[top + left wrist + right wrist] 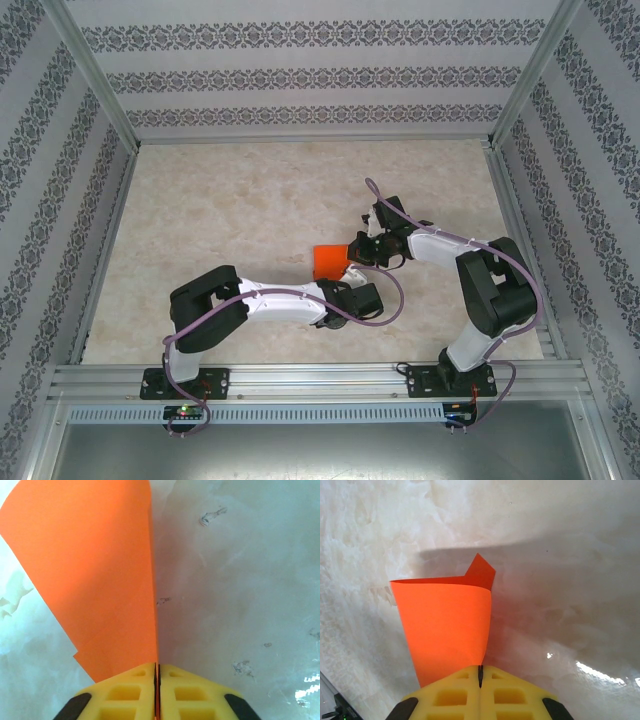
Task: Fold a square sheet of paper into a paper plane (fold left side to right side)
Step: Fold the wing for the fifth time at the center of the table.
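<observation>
- My left gripper (156, 668) has its fingers pressed together, pinching one edge of the square sheet of paper (95, 580); orange shows in the slit.
- My right gripper (480, 670) is closed as well, clamped on the same sheet, which curls over ahead of it.
- From above, I see the orange sheet between both grippers, around the middle of the marbled table (220, 210).

Smooth matt orange paper (95, 575), glossy marble-look tabletop (235, 580)
</observation>
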Robot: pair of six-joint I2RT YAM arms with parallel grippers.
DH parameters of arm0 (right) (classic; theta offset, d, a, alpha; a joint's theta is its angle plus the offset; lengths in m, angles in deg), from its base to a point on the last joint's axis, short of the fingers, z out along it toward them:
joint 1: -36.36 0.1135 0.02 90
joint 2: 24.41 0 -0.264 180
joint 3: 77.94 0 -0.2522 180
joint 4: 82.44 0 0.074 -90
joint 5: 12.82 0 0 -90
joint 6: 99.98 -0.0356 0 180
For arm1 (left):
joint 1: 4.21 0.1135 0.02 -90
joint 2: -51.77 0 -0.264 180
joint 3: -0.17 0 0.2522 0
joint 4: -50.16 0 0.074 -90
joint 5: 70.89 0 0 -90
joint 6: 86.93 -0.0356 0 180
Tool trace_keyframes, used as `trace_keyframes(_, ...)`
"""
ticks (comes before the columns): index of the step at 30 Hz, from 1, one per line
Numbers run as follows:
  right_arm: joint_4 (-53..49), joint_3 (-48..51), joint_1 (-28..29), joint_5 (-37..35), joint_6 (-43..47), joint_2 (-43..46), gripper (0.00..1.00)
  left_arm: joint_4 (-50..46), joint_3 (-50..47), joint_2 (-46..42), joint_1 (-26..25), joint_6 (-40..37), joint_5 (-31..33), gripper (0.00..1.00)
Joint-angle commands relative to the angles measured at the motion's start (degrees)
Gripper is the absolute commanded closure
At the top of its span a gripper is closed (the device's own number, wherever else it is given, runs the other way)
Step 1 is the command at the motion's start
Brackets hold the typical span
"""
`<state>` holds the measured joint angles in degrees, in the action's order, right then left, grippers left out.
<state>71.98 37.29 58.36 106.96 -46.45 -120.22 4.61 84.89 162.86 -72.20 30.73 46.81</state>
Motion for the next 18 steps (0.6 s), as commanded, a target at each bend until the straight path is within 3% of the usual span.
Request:
trace_keyframes(1, 2.9, -0.5, -0.1, -0.6, -0.7, 2.3, 0.88, -1.7, 1.1, 1.1, -0.8, 0.9, 1.1, 0.93)
trace_keyframes(10, 4.9, 5.3, -5.7, -7.8, 0.5, 19.4, 0.48, 3.9, -2.6, -3.4, 2.1, 1.5, -3.8, 0.95)
trace_keyframes(18, 3.9, 13.7, -11.3, -8.1, 3.3, 29.3, 0.33, 18.9, -11.7, -11.8, 8.4, 2.4, -16.4, 0.95)
